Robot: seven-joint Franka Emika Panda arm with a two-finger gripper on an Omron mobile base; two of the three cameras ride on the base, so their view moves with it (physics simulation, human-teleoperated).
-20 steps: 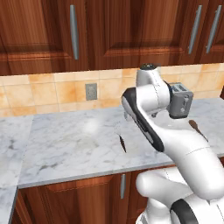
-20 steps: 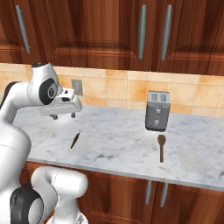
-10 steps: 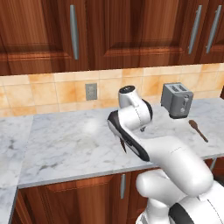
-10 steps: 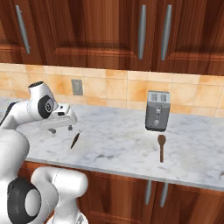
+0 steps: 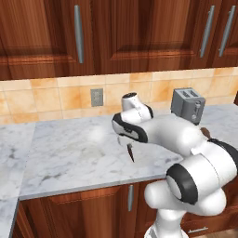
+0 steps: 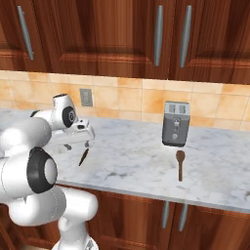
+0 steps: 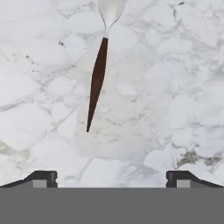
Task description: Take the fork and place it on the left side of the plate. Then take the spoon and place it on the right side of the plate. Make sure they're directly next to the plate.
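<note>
1. Marble counter [image 5: 65, 158] carries the fork [image 7: 97, 78], which lies flat just ahead of the gripper [image 7: 111, 177]; the handle end points back toward the fingertips and the pale tines point away.
2. The fork's long axis runs roughly along the hand's line of sight, slightly left of centre between the two tips.
3. The jaws stand wide apart and hold nothing.
4. The spoon [image 6: 179, 164] lies well apart on the same counter, in front of the toaster [image 6: 175, 124].
5. The plate cannot be made out with confidence.
6. Wooden cabinets [image 6: 122, 34] and tan tiles back the counter.
7. Judgement: a short advance and descent should straddle the handle.
</note>
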